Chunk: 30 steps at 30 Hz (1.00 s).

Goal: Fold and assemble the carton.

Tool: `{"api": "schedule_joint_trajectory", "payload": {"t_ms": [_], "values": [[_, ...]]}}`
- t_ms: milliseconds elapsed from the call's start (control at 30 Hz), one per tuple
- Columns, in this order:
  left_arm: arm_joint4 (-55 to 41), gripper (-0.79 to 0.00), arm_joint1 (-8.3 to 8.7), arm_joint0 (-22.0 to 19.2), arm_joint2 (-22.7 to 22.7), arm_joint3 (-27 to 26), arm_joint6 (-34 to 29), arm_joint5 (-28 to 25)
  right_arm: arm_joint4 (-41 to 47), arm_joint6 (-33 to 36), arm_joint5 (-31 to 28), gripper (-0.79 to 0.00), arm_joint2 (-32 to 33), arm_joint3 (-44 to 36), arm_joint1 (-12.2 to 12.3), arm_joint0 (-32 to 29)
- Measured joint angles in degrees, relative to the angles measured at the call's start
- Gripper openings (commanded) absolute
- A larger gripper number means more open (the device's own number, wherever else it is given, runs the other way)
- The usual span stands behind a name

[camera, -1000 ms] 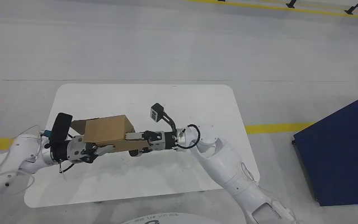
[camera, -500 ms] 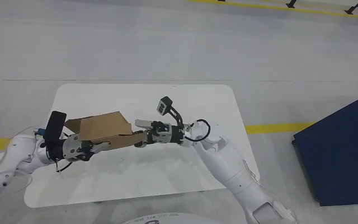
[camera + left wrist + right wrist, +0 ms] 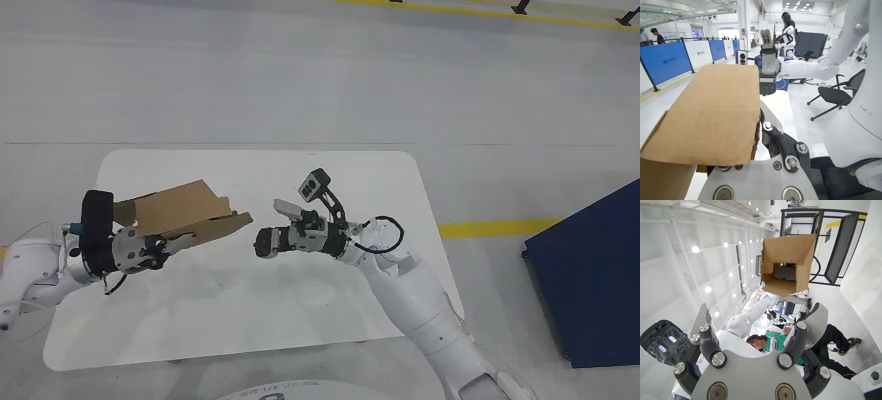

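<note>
Top view has the carton (image 3: 180, 211) raised off the desk (image 3: 350, 180), over its 9 o'clock side. The left pincer (image 3: 176, 242) pinches a lower wall from the carton's 9 o'clock end. The right pincer (image 3: 262, 243) hangs near the desk's middle, at 3 o'clock of the carton and apart from it, fingers spread and holding nothing. Right wrist view looks straight into the carton's open end, where the flaps splay outward, unfolded.

The step in hand looks like closing that end. To do it well, the right pincer should meet one flap on its outer face near the crease and push it flat across the mouth. It should then take the opposite flap, while the left grip holds the tube firm and square. An off-centre push would probably twist the carton in the left pincer's hold.
</note>
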Motion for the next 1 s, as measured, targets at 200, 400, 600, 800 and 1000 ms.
{"api": "schedule_joint_trajectory", "payload": {"t_ms": [200,400,600,800,1000], "values": [[1.0,-0.785,-0.24,2.4,-2.3,-4.2,-5.6,11.6,-6.2,-4.5,5.4,0.000,-5.1,1.6,-0.5,2.8],[5.2,-0.785,-0.33,4.8,-4.2,-8.1,-9.5,18.6,-6.8,-7.7,6.7,0.000,-7.9,3.5,-1.2,5.7],[8.0,-0.785,-0.29,7.0,-6.1,-10.5,-10.6,20.7,-4.7,-10.0,7.9,0.000,-9.4,6.1,-1.8,8.2],[9.2,-0.785,-0.19,9.0,-8.1,-11.1,-9.9,19.7,-5.3,-10.5,9.5,0.000,-11.2,7.7,-2.2,9.6],[12.0,-0.785,-0.36,10.2,-9.4,-11.6,-8.7,17.8,-5.0,-10.8,10.6,0.000,-12.0,8.4,-2.4,10.7]]}}
